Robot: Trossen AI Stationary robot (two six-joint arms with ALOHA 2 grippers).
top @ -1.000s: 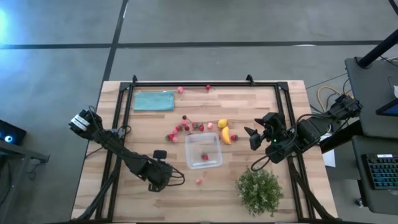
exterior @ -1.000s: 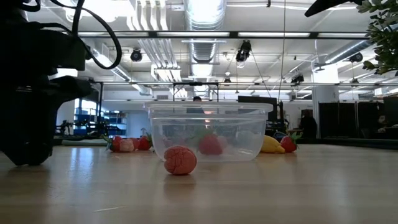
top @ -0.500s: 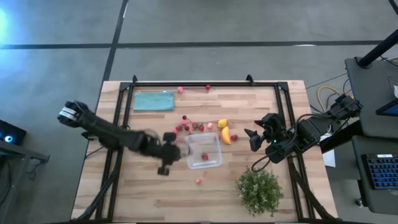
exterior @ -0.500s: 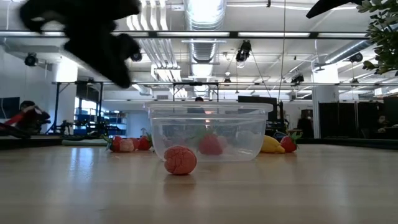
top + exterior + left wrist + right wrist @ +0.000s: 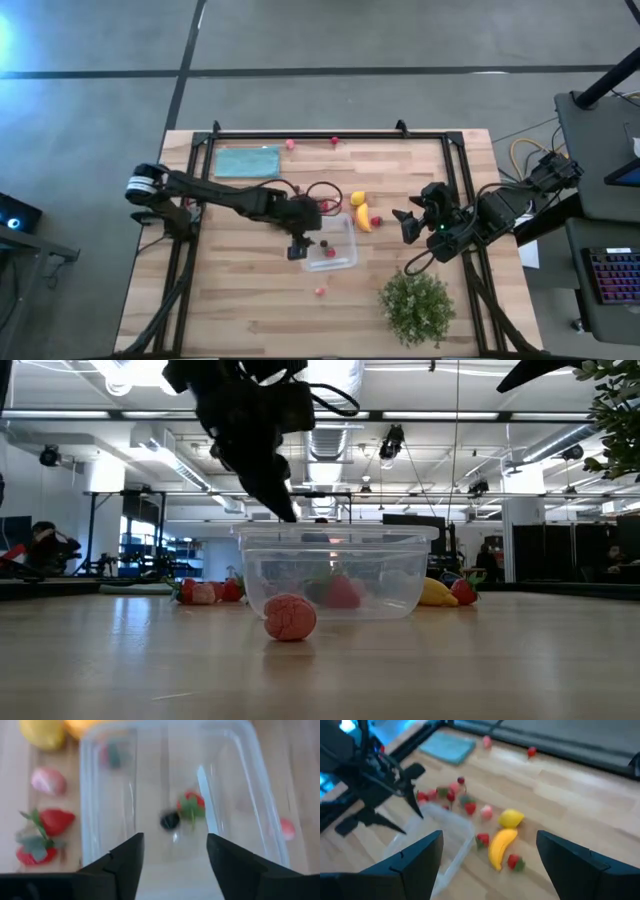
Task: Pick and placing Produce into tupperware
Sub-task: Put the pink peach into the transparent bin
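No readable writing. Left gripper, fingers parted and empty, hangs over the clear square plastic tupperware; a strawberry lies beyond its fingertips. Right gripper spread wide, empty.

Robotics lab or industrial workshop hall. Low view: exposed ceiling ducts, strip lights, open floor with dark racks and rigs behind, a person seated far off. High view: wooden worktop in a black frame on grey concrete floor, keyboard on a side desk.
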